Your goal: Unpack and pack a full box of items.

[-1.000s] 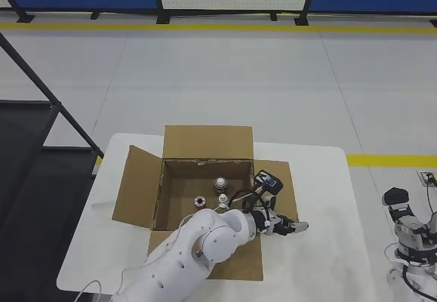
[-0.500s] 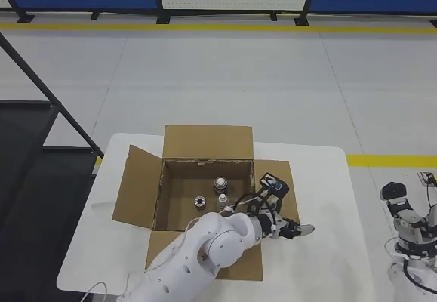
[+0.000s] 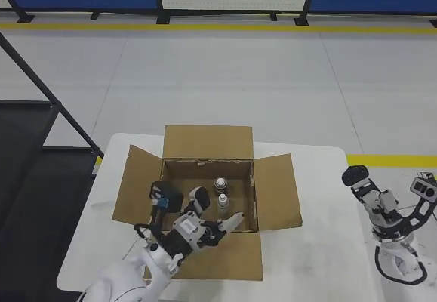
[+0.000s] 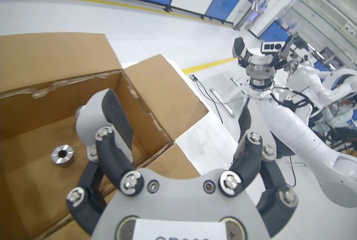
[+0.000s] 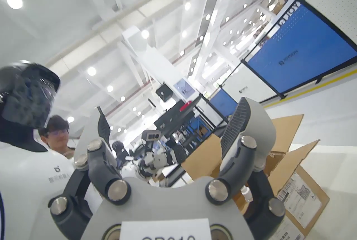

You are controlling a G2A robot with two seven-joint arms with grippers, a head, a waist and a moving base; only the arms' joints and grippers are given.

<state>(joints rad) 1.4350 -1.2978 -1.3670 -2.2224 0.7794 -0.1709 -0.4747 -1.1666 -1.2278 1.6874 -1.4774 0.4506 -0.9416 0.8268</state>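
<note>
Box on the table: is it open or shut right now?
Open: the box has all four flaps folded outward, and two bottles show on its floor.

Left pincer (image 3: 215, 211): it left the right flap (image 3: 277, 192) of the box (image 3: 207, 143) and swung across — now it is over the near left part of the inside.
Right pincer (image 3: 392, 183): swung forward, a little nearer to the bench (image 3: 320, 226).

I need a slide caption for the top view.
Left gripper, open, over the open cardboard box holding a small white bottle.
</note>
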